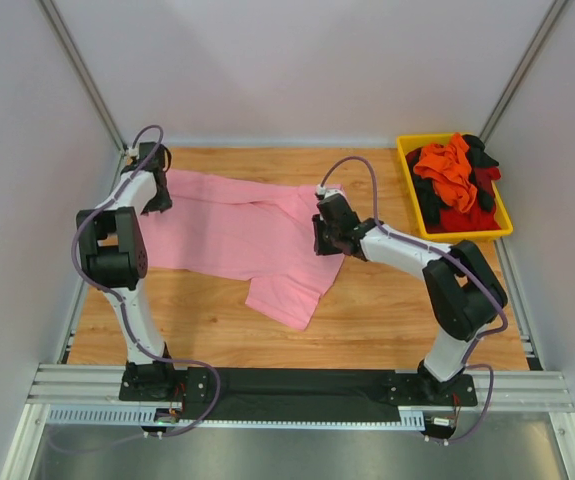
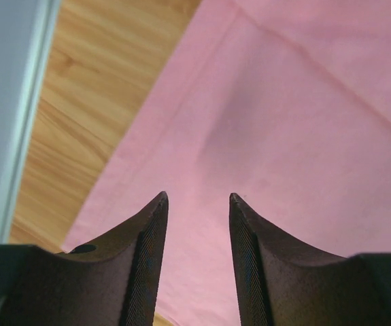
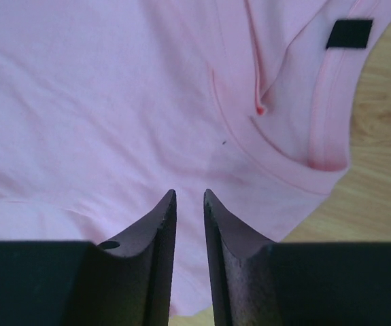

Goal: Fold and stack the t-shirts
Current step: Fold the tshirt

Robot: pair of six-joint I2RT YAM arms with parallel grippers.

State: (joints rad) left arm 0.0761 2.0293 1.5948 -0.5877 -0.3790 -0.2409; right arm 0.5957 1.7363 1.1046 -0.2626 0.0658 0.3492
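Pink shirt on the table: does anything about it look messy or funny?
Yes. The pink t-shirt lies slanted and rumpled, not flat: one end juts out at an angle, and the cloth is puckered beside the collar. The other shirts are only a jumbled heap in the yellow bin.

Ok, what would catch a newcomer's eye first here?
The pink t-shirt spread over the wooden table, with the left gripper at its far left edge and the right gripper by its collar. Then the yellow bin in the far right corner, heaped with orange, red and black shirts.
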